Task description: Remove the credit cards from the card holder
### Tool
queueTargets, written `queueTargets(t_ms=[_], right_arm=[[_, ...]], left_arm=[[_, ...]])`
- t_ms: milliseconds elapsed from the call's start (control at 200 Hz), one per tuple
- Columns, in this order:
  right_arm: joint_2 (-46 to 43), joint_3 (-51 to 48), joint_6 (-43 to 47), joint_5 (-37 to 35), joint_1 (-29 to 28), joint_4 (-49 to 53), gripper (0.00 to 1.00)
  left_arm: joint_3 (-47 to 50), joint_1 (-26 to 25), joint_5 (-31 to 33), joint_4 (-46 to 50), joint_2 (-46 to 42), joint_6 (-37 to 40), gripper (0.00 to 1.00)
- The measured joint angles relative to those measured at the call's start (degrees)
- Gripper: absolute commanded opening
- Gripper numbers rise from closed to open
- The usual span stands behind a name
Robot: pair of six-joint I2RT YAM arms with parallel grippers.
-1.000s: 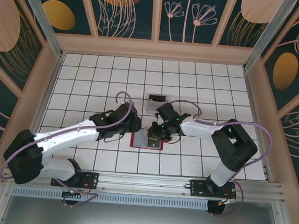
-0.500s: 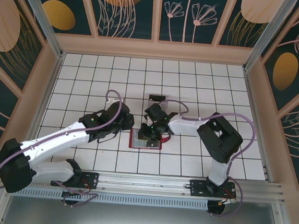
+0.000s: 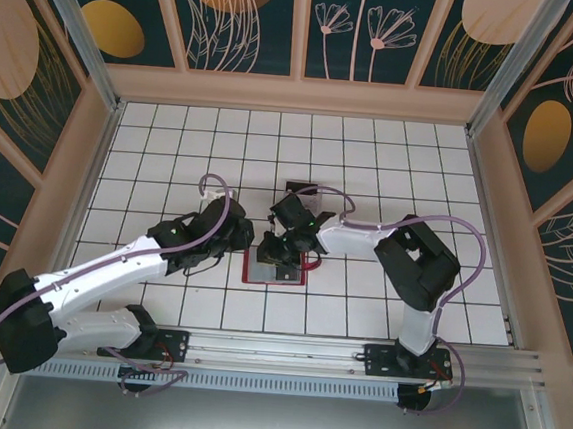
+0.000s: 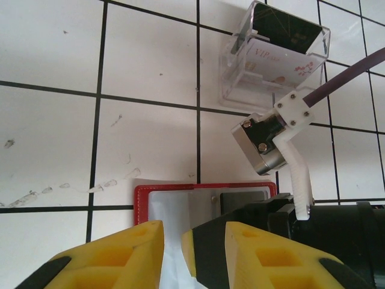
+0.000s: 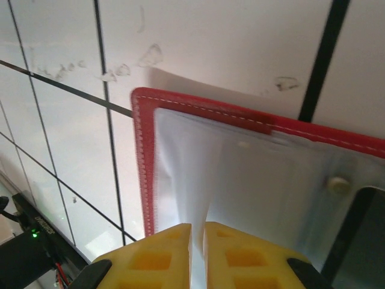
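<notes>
card holder (image 3: pixel 259 273) lies open and flat on the tiles, centre of the table, slightly toward the near edge, between the two arms. Red stitched border, pale inner face up.

right gripper (image 5: pixel 197 238) is on the holder's inside. Jaws almost closed, with a thin pale layer of the inner face pinched between them. Can't tell if that layer is a card or the sleeve.

left gripper (image 4: pixel 172 241) sits at the holder's left side. Jaws stand a narrow gap apart and pale material shows in the gap. Can't tell if it's clamped.

credit cards (image 4: pixel 274 57): one dark, one pale printed "VIP", upright in the clear plastic stand (image 4: pixel 240 84), just beyond the holder, not touching it.

table (image 3: pixel 172 144): white square tiles, dark grid lines, scuffs and smudges near the holder. Aluminium rail (image 3: pixel 284 355) runs along the near edge. Wall panels (image 3: pixel 243 20) all round: dark teal with leaf and flower print, peach frames.
</notes>
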State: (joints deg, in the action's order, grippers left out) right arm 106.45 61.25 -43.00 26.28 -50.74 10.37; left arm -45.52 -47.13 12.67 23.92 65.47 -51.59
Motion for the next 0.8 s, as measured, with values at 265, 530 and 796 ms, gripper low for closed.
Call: queueTargets(t_ms=[265, 530, 796], right_arm=[[2.71, 1.64, -0.04, 1.92, -0.15, -1.53, 0.14], [0.68, 0.63, -0.57, 1.66, 0.57, -1.44, 0.14], [-11.45, -5.75, -0.55, -0.61, 6.60, 0.33, 0.15]], left_arm=[[0.00, 0.00, 0.22, 0.57, -0.31, -0.20, 0.33], [-0.02, 0.00, -3.39, -0.70, 2.89, -0.22, 0.32], [-0.90, 0.00, -10.56, -4.81, 10.93, -0.20, 0.30]])
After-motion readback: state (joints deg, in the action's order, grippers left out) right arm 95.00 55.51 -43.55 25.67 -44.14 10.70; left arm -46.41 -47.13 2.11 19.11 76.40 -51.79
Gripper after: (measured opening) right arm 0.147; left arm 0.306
